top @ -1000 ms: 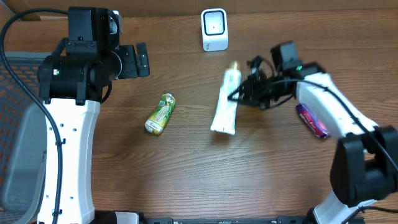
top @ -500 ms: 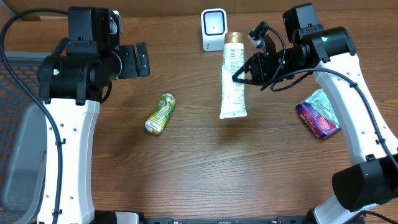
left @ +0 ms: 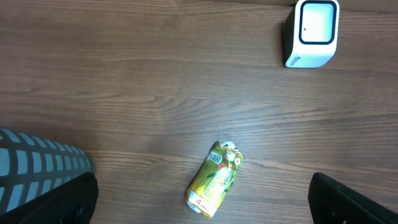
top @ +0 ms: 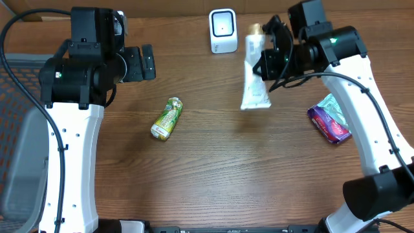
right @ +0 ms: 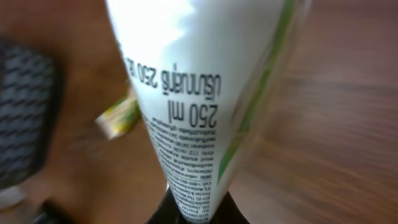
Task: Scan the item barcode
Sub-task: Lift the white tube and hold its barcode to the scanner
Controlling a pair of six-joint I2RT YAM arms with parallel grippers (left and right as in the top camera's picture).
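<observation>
Pinched shut on the white squeeze tube with a gold cap, the right pincer grips it from the tube's right edge, a little below the cap. The tube sits just right of the small white box-shaped scanner, near the far edge of the brown wooden surface. Its cap points toward the far edge and its wide, flat crimped end toward the near side, tilted slightly. From overhead, the tube's upward face is white with a block of fine print too small to read.

The right wrist view shows the tube filling the frame above the dark fingertips. It has black lettering reading "250 ml", seen upside down, beside lines of script and smaller text, and a green stripe runs along one edge. The wood behind it is blurred.

The left pincer hangs spread wide at the far left, holding nothing. Its camera looks down on a crumpled green and yellow pouch lying on the surface, well apart from the scanner. A purple foil packet lies at the right, and a grey mesh basket stands at the left edge.
</observation>
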